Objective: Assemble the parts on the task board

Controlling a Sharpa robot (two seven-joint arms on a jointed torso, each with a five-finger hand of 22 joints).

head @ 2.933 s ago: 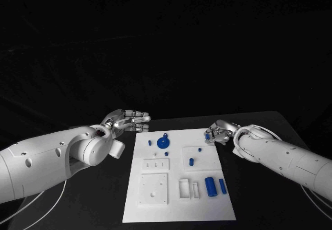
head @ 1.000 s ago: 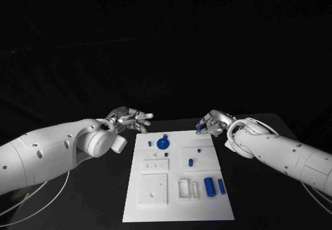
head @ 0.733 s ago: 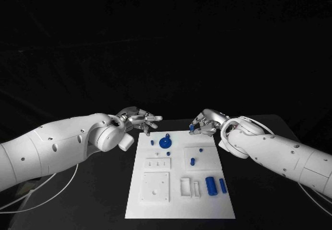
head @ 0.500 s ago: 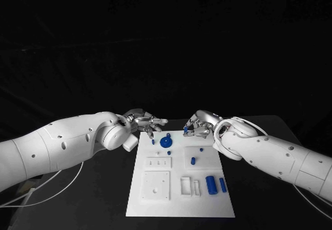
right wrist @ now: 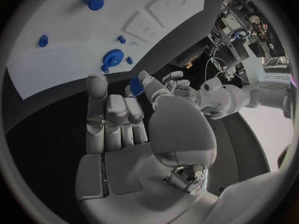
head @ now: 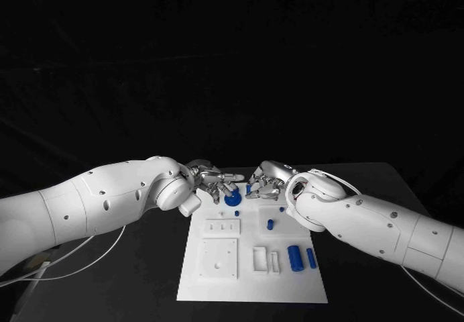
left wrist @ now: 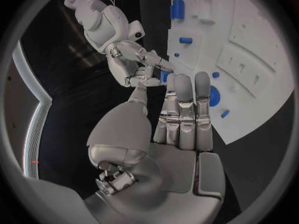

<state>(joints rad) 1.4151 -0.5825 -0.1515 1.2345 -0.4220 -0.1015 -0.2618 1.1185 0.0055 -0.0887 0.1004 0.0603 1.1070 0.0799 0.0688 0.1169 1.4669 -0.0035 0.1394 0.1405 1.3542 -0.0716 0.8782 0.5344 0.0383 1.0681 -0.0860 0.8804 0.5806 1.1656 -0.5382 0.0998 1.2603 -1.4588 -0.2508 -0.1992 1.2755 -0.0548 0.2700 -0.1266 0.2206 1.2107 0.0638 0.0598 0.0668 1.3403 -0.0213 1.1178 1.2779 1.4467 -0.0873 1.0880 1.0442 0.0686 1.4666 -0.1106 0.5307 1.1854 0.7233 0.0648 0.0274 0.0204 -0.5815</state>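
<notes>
Parts lie on the board [head: 253, 282]; one small blue part [right wrist: 137, 86] is pinched in the right hand [head: 267, 182], which has been brought in to meet the left hand [head: 214, 181], open and empty, just above the blue disc [head: 232, 199]. A handover is judged likely.

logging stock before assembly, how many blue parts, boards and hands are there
blue parts on the task board: 7
blue part held by the right hand: 1
task board: 1
hands, counting the left hand: 2
total: 11
</notes>
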